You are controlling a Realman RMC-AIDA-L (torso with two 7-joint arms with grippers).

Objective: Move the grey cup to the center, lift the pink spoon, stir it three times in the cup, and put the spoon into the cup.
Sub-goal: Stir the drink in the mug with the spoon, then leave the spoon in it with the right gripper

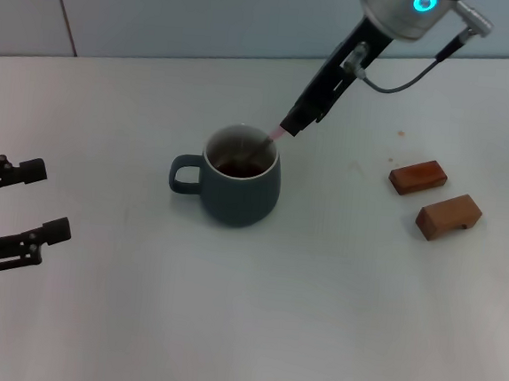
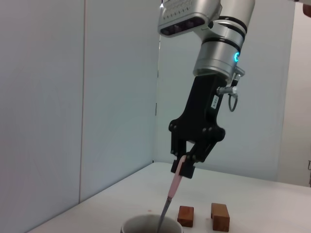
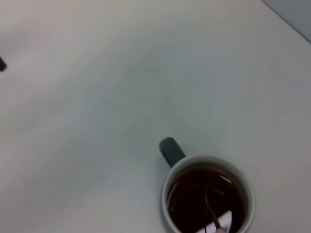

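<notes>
My left gripper [image 1: 34,211] runs off the head view's edge at nine o'clock, its arm unseen. In the left wrist view, the grey cup [image 2: 151,225] is cut at six o'clock, only its rim showing. My right wrist view clips the same cup at six o'clock, and the pink spoon [image 3: 214,218] sinks into dark liquid, its bowl a blurred outline. That view shows none of my right fingers.

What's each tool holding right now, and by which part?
The right tool grips the pink spoon by the top end of its pink handle, its bowl down inside the grey cup. The left tool is open near the table's left edge, holding nothing.
</notes>
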